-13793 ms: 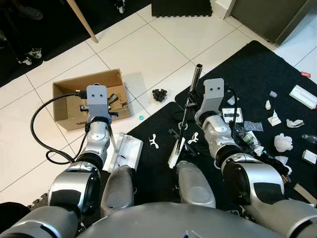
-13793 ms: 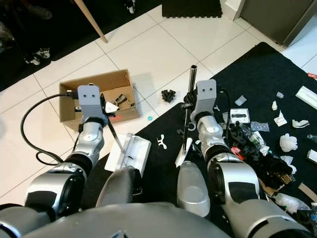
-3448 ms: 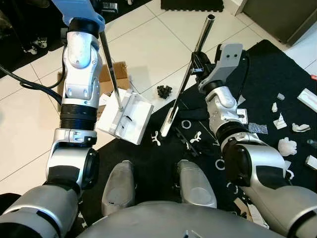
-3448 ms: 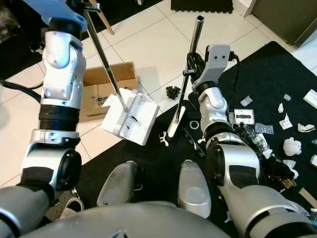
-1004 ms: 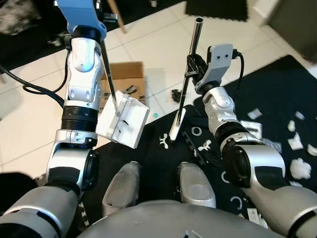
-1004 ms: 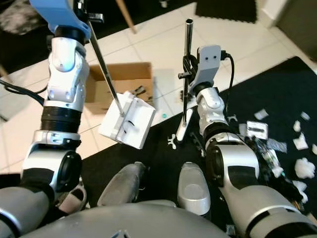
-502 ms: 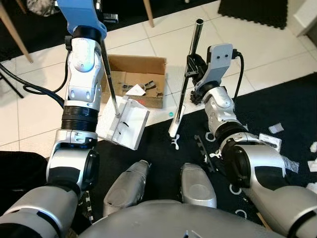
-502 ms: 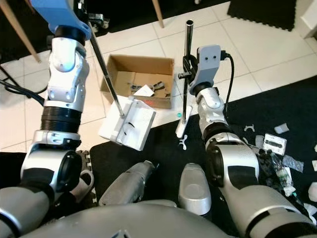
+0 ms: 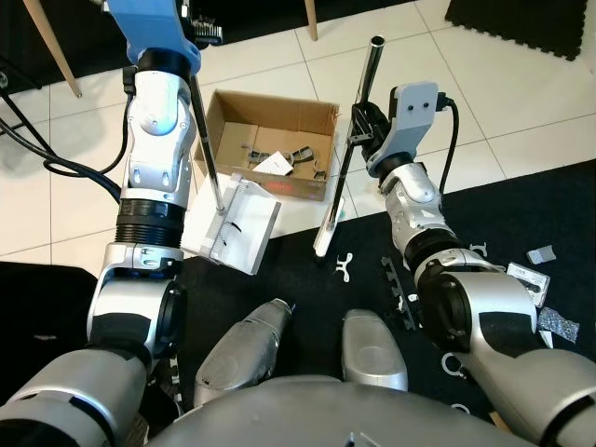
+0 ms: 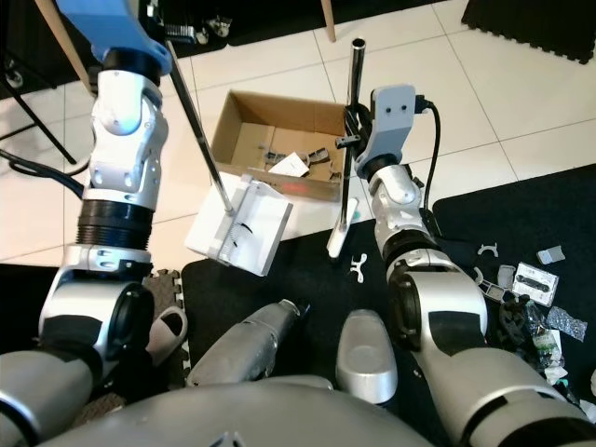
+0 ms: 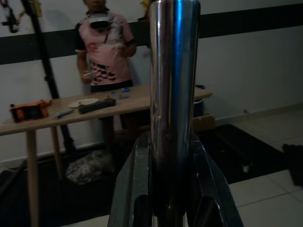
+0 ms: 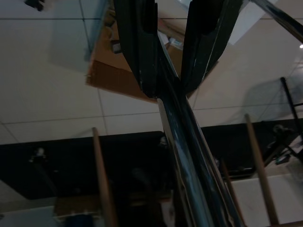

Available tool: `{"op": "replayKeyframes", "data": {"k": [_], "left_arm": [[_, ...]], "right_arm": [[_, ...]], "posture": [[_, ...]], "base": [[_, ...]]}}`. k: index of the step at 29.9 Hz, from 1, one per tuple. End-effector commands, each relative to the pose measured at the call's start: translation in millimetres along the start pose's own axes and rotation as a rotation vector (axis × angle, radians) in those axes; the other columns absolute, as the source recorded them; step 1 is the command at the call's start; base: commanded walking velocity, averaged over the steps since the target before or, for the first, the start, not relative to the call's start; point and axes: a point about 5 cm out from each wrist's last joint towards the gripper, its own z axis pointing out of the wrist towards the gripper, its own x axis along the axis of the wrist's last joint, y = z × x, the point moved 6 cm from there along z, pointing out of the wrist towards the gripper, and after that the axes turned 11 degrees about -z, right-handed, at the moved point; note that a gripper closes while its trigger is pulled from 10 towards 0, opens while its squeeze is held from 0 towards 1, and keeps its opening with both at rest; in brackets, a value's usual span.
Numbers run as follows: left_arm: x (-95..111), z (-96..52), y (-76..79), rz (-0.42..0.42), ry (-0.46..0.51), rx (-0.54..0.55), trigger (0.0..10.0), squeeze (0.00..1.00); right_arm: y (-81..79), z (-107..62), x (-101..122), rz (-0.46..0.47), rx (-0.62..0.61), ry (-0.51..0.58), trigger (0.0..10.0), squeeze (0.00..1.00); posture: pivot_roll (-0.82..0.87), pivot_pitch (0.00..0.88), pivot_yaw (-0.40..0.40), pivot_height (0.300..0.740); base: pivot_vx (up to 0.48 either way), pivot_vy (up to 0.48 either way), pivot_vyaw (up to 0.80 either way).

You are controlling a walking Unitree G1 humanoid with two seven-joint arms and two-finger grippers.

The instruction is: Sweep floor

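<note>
Your left gripper (image 11: pixel 173 189) was raised high on the robot's left, its two black fingers (image 11: pixel 128 189) closed around the shiny metal handle (image 9: pixel 207 140) of the white dustpan (image 9: pixel 235 226), which hung tilted off the floor above the edge where the white tiled floor (image 9: pixel 521 84) met the black mat (image 9: pixel 307 279). Your right gripper (image 12: pixel 175 47) was clamped on the metal pole of the broom (image 9: pixel 356 130), the pole passing between both fingers; the pole leaned slightly, and its narrow white head (image 9: pixel 328 226) sat at the border of the mat, just in front of the cardboard box (image 9: pixel 270 140). You had the dustpan to the left of the broom head, the two near each other but apart. The open box lay on the tiles ahead, between your two arms, with a few dark scraps and a piece of white paper (image 9: pixel 273 164) inside it. On the mat near the broom head lay a small white plastic piece (image 9: pixel 345 267), and further to the right more litter was scattered: a dark strip (image 9: pixel 399 284), small white clips (image 10: pixel 486 250), a grey bit (image 9: pixel 540 253) and some packets (image 10: pixel 535 277). A black cable (image 9: pixel 56 168) hung from your left arm. In the left wrist view you could see a person (image 11: pixel 105 42) in a pink top standing behind a wooden table (image 11: pixel 71 111) that carried tools, against a white wall. Wooden furniture legs (image 9: pixel 51 47) stood at the far left on the tiles.
</note>
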Motion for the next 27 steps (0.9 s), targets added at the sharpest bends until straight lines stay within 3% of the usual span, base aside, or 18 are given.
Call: {"op": "replayKeyframes", "data": {"k": [1,19,27], "left_arm": [[6.2,1.4,2.0,0.016,0.027,-0.011,10.0,0.0],[5.6,1.6,3.2,0.011,0.026,-0.014,10.0,0.0],[5.0,1.6,3.8,0.009,0.025,-0.016,10.0,0.0]], "right_arm": [[-1.4,1.6,3.7,-0.002,0.003,0.014,10.0,0.0],[-2.0,2.1,4.3,-0.008,0.008,0.014,10.0,0.0],[0.2,2.4,3.7,0.032,-0.002,0.01,10.0,0.0]], "posture": [[0.02,0.0,0.042,0.74],[0.02,0.0,0.04,0.74],[0.01,0.0,0.039,0.74]], "base": [[0.0,0.0,0.8],[0.0,0.0,0.78],[0.0,0.0,-0.16]]}}
